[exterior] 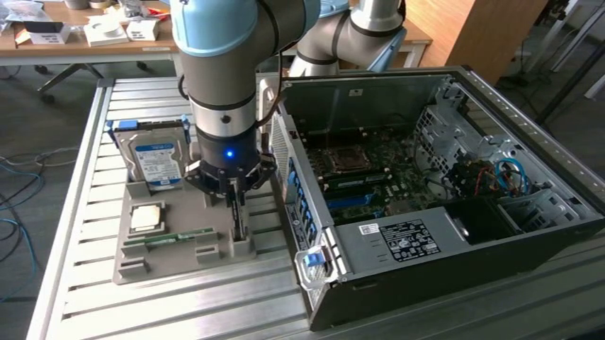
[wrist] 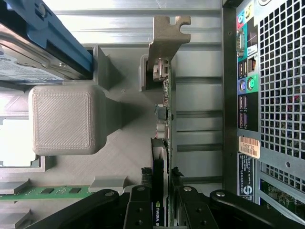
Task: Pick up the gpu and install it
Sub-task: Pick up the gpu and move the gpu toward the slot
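Grey plastic holder (exterior: 203,248) on the slatted metal desk (exterior: 85,212), just beside the open computer case (exterior: 454,234). In the slot nearest the case, upright on edge, the gpu (exterior: 237,219) (wrist: 166,102). Down over the card's top edge, the pincer (exterior: 235,195) (wrist: 161,191), set narrow astride it; clamped or just clear, cannot tell. In the same holder, a blue-labelled hard drive (exterior: 156,159) and a green memory stick (exterior: 170,239).

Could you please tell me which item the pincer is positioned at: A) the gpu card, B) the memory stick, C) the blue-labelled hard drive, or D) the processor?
A: the pincer sits right over the gpu, which stands on edge in the grey holder beside the computer case.
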Controlling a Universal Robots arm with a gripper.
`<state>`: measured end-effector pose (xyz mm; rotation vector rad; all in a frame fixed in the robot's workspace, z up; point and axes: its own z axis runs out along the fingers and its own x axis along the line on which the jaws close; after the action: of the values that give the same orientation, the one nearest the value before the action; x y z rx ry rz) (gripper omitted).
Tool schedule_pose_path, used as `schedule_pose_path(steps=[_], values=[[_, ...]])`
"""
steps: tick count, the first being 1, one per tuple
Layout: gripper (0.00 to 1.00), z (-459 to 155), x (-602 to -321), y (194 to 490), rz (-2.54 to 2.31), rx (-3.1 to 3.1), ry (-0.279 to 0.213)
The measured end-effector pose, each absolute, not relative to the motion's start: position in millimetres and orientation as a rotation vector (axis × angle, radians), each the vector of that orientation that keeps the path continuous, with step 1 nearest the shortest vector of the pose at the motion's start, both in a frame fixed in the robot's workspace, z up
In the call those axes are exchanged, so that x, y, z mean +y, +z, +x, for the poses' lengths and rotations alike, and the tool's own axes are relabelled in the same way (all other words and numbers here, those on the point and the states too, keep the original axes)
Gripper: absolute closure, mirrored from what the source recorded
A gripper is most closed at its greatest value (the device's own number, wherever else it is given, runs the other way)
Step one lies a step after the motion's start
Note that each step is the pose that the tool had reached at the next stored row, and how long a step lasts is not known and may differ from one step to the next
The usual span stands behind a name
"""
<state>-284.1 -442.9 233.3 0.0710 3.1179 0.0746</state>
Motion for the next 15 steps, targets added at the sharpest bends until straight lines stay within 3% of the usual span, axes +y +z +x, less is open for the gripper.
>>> schedule_pose_path(steps=[15], values=[[0.74, -284.1, -442.9, 233.5, 0.049, 3.119, 0.075]])
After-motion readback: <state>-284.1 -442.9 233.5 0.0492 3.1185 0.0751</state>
